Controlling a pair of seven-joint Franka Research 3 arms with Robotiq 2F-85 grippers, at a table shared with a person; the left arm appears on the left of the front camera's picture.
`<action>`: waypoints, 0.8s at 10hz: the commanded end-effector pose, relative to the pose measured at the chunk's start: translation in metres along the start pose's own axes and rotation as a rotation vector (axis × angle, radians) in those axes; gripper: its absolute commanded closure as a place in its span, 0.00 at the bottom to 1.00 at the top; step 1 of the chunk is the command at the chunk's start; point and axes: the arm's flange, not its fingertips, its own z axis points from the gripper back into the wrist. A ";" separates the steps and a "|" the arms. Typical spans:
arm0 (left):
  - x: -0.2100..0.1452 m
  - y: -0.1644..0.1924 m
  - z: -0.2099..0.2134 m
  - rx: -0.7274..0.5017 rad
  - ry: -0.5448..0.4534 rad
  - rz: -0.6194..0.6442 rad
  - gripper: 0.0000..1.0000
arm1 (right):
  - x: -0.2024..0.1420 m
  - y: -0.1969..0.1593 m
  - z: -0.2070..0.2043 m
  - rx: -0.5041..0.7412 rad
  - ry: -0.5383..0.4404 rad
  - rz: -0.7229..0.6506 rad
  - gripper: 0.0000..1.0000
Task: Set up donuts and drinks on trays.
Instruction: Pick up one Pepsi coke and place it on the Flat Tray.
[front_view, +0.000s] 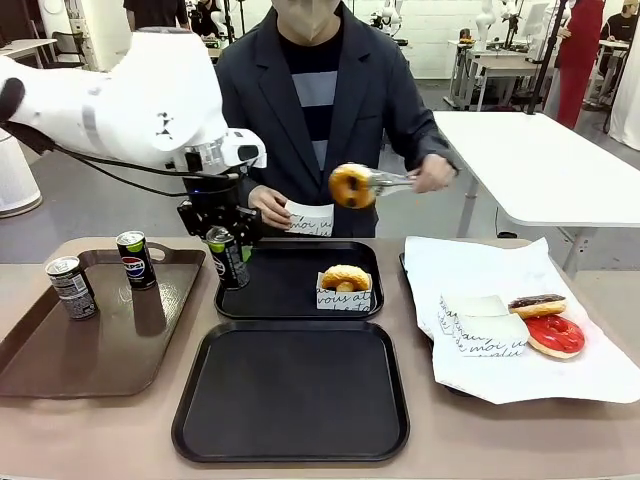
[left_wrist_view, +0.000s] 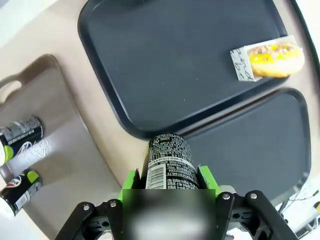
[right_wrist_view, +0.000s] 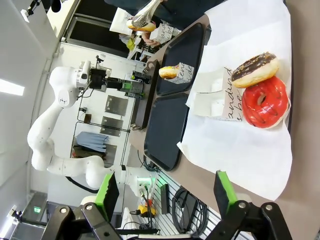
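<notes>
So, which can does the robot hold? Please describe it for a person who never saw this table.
Find the far black tray, the one carrying a sleeved donut. At its left rim, a dark can sits in the left gripper. The two other cans stand free on the brown tray further left; only this one is gripped.

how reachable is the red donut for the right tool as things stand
Probably yes: the right tool is open, the red donut lies uncovered on the white paper ahead of it, nothing between. The chocolate donut sits close against it, so a grip could be tight.
</notes>
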 end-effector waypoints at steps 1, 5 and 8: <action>0.016 -0.001 -0.017 0.032 0.001 0.044 0.41 | 0.001 -0.001 0.001 0.016 -0.012 0.019 0.00; 0.033 0.000 -0.042 0.070 -0.033 0.061 0.41 | 0.001 -0.001 0.001 0.016 -0.012 0.019 0.00; -0.014 0.008 -0.016 0.151 0.119 0.055 0.41 | 0.001 -0.001 0.001 0.016 -0.012 0.019 0.00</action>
